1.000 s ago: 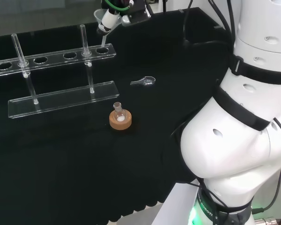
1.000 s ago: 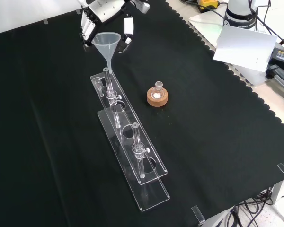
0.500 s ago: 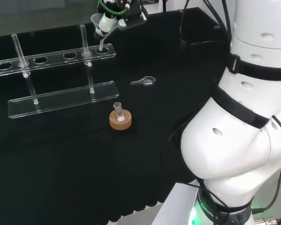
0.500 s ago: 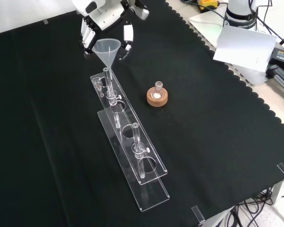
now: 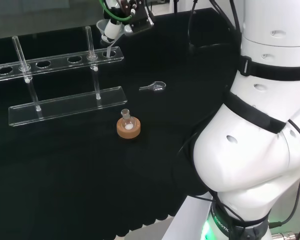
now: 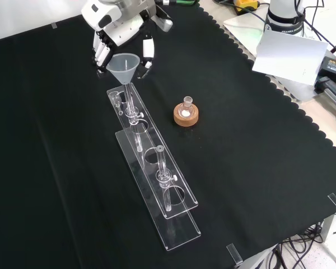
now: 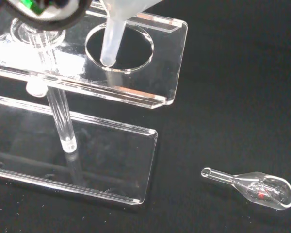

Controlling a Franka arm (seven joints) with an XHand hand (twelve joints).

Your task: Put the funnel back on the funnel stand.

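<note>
Funnel (image 6: 124, 65) hangs pinched in the hand's (image 6: 120, 22) curled fingers, its stem tip at the end hole of the funnel stand (image 6: 157, 171). No readable writing shows on either.

A small flask (image 5: 125, 117) sits in a round cork ring (image 5: 128, 129) near the middle of the black cloth (image 6: 257, 145). There is something white inside the flask.

A little glass scoop (image 7: 254, 186) lies flat on the cloth, apart from the flask. It has a thin stem and a wide end, with a bit of red inside.
</note>
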